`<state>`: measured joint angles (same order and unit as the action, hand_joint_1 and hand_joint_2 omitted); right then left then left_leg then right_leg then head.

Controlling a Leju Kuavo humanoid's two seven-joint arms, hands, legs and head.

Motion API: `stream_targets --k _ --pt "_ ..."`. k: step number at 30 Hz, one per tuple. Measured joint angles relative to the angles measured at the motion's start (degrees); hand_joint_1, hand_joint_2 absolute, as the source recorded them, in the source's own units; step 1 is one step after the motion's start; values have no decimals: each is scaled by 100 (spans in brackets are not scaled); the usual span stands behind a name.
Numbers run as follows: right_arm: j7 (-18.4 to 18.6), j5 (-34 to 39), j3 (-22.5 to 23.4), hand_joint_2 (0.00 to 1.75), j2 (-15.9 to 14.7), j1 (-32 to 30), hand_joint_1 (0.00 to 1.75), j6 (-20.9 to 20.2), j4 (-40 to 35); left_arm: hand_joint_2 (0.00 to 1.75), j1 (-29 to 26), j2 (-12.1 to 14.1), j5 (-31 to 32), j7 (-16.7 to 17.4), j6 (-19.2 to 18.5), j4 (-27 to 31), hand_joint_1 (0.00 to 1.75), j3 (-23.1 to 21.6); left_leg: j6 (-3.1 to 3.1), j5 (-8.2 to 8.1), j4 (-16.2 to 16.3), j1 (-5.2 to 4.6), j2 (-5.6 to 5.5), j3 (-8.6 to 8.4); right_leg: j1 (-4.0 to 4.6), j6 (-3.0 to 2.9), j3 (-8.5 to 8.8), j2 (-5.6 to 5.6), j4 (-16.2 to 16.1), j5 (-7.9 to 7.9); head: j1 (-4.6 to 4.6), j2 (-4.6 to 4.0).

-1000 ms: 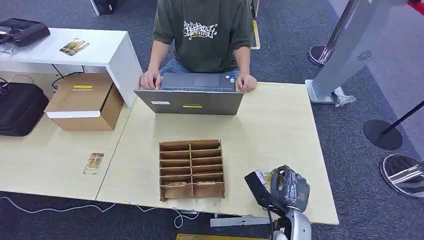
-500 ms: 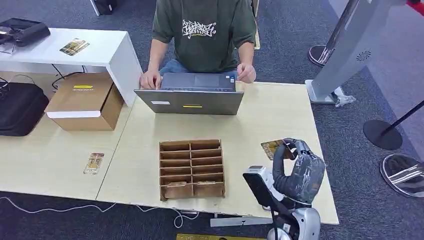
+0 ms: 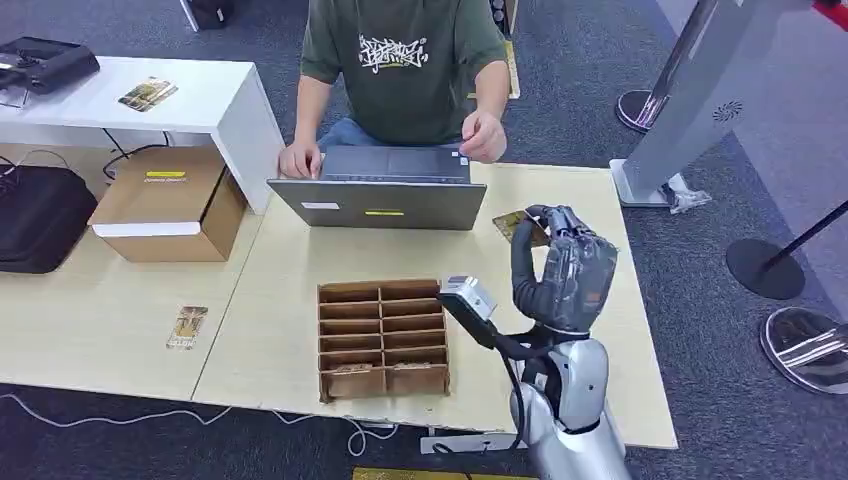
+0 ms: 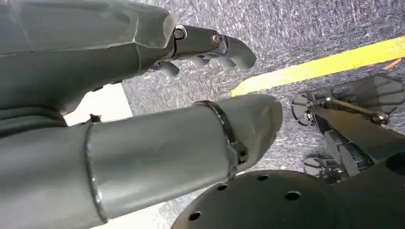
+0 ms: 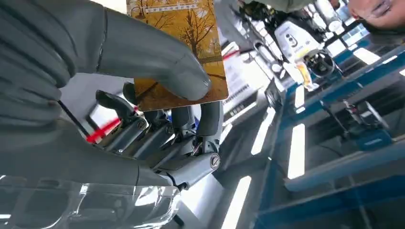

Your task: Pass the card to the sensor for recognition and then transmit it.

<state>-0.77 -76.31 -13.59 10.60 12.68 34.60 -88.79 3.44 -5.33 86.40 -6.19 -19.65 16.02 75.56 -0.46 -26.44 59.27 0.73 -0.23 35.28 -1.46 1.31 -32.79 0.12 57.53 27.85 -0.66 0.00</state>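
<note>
Right hand [image 3: 562, 272] raised above the wooden surface [image 3: 560, 215], thumb and fingers [image 5: 157, 57] pinching the card [image 3: 510, 224] upright; right wrist view shows the card's yellow autumn-tree print. Card hangs just beside the laptop [image 3: 380, 190], near a person's hand [image 3: 483, 137] lifted off the keyboard. The person sits behind the laptop, other hand on its edge. Cardboard divider tray [image 3: 383, 336] lies between robot and laptop, left of the raised arm. Second card [image 3: 187, 326] flat on the adjoining surface; cardboard box [image 3: 172, 203] and black bag [image 3: 40, 215] beyond it. Grey stand [image 3: 690, 100] at right, on carpet. Left hand [image 4: 143, 71] hangs over carpet, fingers open w/ nothing in them.
</note>
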Motion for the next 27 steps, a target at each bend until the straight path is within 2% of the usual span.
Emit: stream_targets --k 3,5,6,9,14,18,27 --pt "283 -827 -103 175 -57 415 175 202 397 0 14 29 57 -4 9 -24 0 -92 0 0 0 0 0 1 0 0 0 0 0 0 -2 0" --pt "493 -922 -188 175 -91 719 175 348 693 0 34 50 94 -4 9 -48 0 -133 0 0 0 0 0 1 0 0 0 -1 0 0 -2 0" --pt "782 -924 -280 175 -155 879 175 361 834 0 41 66 105 -2 11 -55 0 -149 0 0 0 0 -2 2 0 1 1 -3 0 0 -2 0" --pt "2022 -930 -1020 175 -514 1692 175 378 1390 0 43 103 114 4 -4 -87 0 -223 -2 2 0 -1 8 1 -1 -5 -3 9 3 -8 0 0" --pt "2888 -933 -2285 175 -809 2759 175 381 2196 0 62 138 140 4 -15 -116 0 -273 -2 6 2 0 7 -2 0 -1 -3 8 3 -13 -2 0" --pt "3093 -933 -2912 175 -881 3420 175 381 2823 0 93 157 220 63 -33 -153 0 -393 -2 6 2 1 10 -3 1 -1 -4 11 3 -13 -2 0" --pt "2953 -933 -3432 175 -813 4232 175 383 3951 0 179 157 234 142 -57 -162 0 -592 -2 6 3 0 2 -2 0 0 0 5 3 -13 0 0"
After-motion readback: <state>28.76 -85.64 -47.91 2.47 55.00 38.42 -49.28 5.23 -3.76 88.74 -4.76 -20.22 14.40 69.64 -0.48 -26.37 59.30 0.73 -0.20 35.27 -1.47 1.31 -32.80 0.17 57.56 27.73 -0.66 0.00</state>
